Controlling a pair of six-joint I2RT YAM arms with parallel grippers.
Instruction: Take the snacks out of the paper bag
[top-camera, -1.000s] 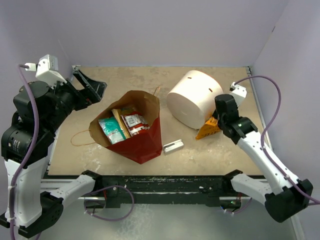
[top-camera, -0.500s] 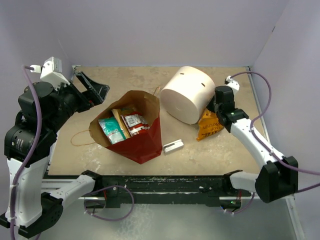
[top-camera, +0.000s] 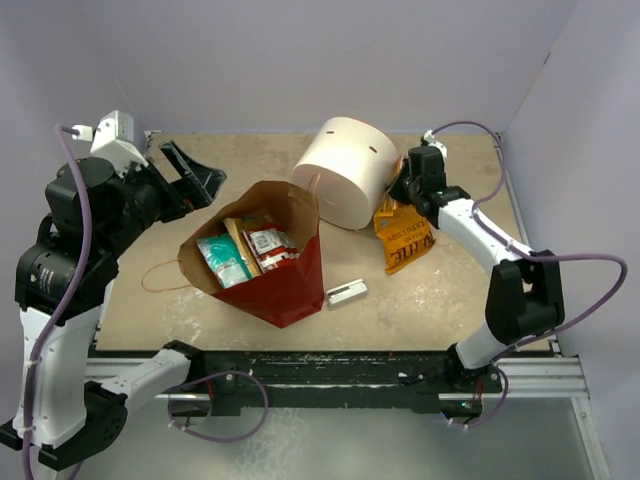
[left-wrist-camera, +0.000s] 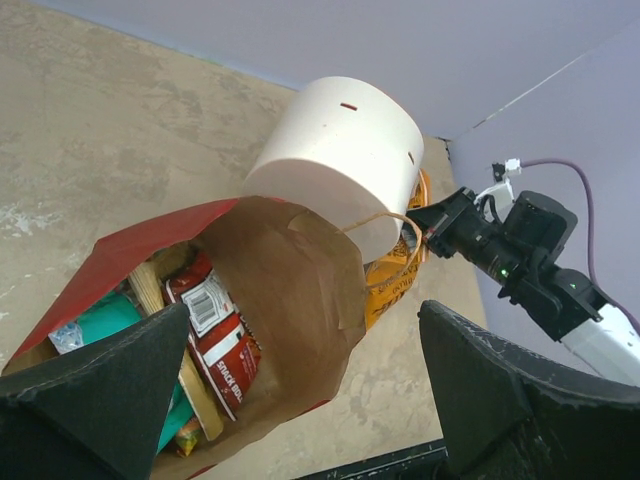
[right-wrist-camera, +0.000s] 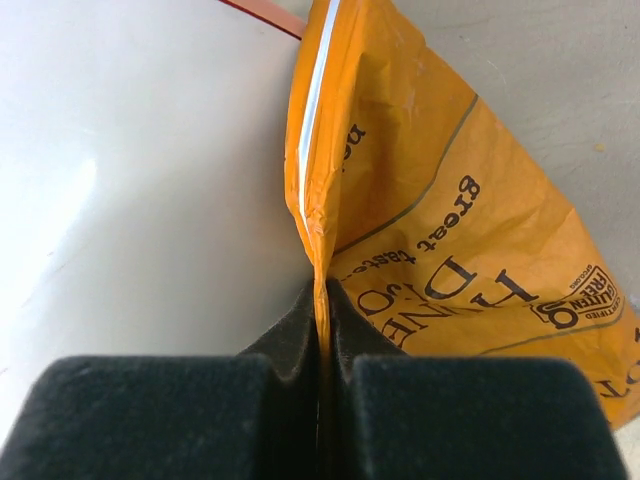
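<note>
Nearest the arm bases, the paper bag (top-camera: 288, 285) is seen on the table (top-camera: 450, 300) with its mouth open. At least 2 snacks are held inside it, a teal packet (top-camera: 222, 258) and a red packet (top-camera: 270, 245). A small grey bracket (top-camera: 346, 293) is laid just beside its red wall. Farther back on the left, the left gripper (top-camera: 198, 178) is held spread wide, grasping nothing. On the right, outside the bag, an orange packet (top-camera: 403, 235) is pinched by its edge in the clenched right gripper (right-wrist-camera: 322, 300), just beside the white cylinder (top-camera: 340, 180).
</note>
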